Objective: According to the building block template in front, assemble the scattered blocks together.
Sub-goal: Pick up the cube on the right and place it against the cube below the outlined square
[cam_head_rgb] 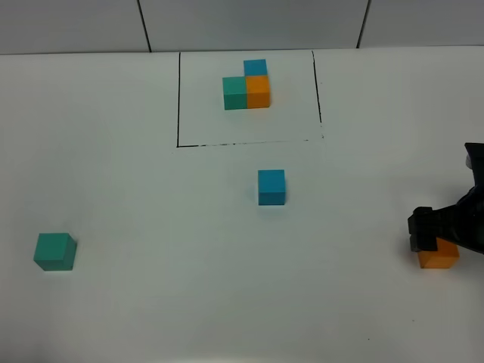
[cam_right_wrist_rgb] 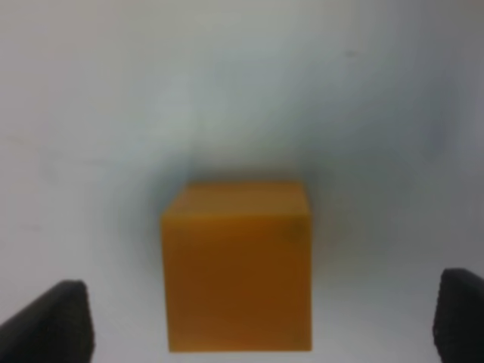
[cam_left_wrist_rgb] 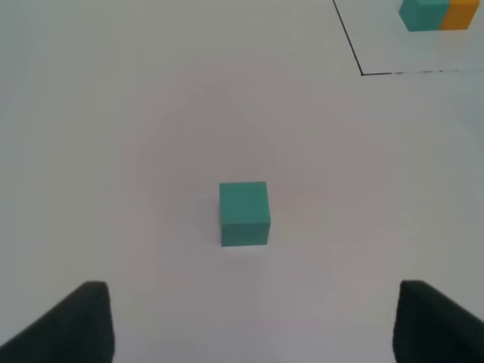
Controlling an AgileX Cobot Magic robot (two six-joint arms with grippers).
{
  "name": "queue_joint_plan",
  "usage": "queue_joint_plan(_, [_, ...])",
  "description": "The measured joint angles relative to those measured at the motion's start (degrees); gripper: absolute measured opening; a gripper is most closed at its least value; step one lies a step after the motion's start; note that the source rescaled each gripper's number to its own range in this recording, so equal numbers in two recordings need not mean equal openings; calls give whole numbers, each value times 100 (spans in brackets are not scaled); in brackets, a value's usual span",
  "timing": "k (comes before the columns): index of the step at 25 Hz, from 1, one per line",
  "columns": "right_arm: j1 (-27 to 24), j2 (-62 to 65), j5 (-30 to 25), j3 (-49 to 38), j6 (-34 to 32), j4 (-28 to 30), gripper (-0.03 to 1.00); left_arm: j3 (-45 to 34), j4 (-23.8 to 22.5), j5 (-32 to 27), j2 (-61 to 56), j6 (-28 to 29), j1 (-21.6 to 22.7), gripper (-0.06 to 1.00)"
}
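The building block template [cam_head_rgb: 247, 89], a joined teal, orange and blue trio, sits inside a thin black outline [cam_head_rgb: 178, 98] at the back centre. Of the scattered blocks, the blue cube [cam_head_rgb: 271, 187] lies mid-table and the teal cube [cam_head_rgb: 55, 252] at the front left. The orange cube [cam_head_rgb: 439, 257] lies at the right edge, partly under my right gripper [cam_head_rgb: 439, 231]. In the right wrist view the orange cube [cam_right_wrist_rgb: 237, 265] sits between the open fingers [cam_right_wrist_rgb: 53, 321] without touching them. My left gripper [cam_left_wrist_rgb: 253, 333] is open, with the teal cube [cam_left_wrist_rgb: 244, 213] just ahead of it. The left gripper is out of the high view.
The white table [cam_head_rgb: 151, 227] ends at a grey tiled wall [cam_head_rgb: 249, 23] at the back. A corner of the black outline [cam_left_wrist_rgb: 361, 72] and part of the template [cam_left_wrist_rgb: 440, 13] show in the left wrist view, beyond the teal cube.
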State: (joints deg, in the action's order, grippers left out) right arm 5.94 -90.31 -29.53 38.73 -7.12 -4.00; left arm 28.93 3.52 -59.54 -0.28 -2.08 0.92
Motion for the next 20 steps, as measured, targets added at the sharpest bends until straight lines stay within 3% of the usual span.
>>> queue_joint_plan(5, [0, -392, 79, -34, 356, -239, 81, 0, 0, 0, 0, 0, 0, 70])
queue_joint_plan(7, [0, -454, 96, -45, 440, -336, 73, 0, 0, 0, 0, 0, 0, 70])
queue_joint_plan(9, [0, -474, 129, -45, 472, -357, 56, 0, 0, 0, 0, 0, 0, 70])
queue_joint_plan(12, [0, -474, 148, -45, 479, -376, 4, 0, 0, 0, 0, 0, 0, 70])
queue_joint_plan(20, [322, -462, 175, -45, 364, -329, 1, 0, 0, 0, 0, 0, 0, 70])
